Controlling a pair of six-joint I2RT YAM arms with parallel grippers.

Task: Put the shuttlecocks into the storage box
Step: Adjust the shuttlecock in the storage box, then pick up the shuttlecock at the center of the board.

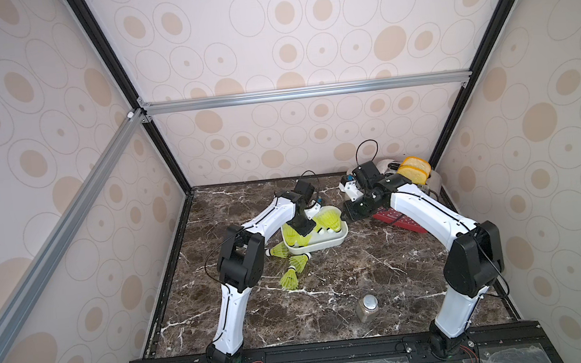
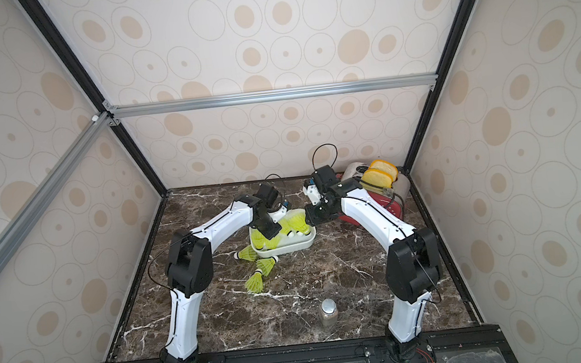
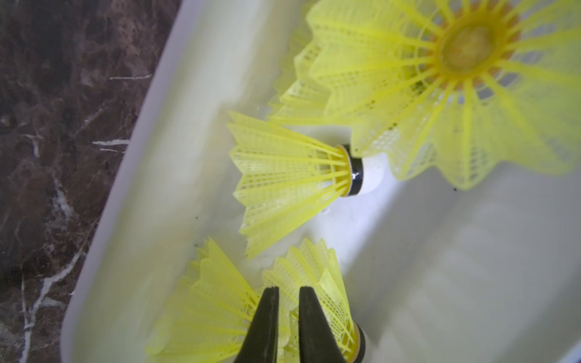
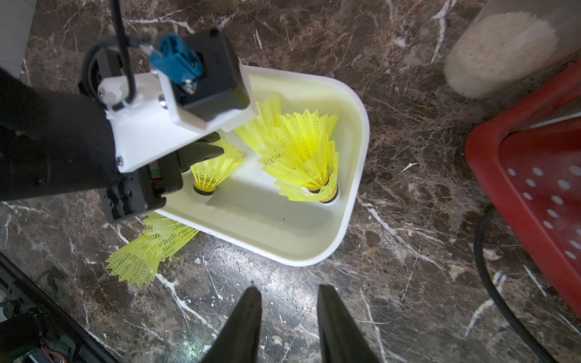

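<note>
Left fingers (image 3: 264, 327) slightly apart, holding no shuttlecock, wrist views only; right fingers (image 4: 242, 327) apart.

Neon yellow on dark marble

The shuttlecocks (image 3: 283, 176) were yellow-green mesh with black-banded white tips; the storage box (image 4: 364, 141) was glossy white, the tabletop (image 1: 363, 277) brown marble veined white, the basket (image 4: 540, 188) red with white dots.
</note>
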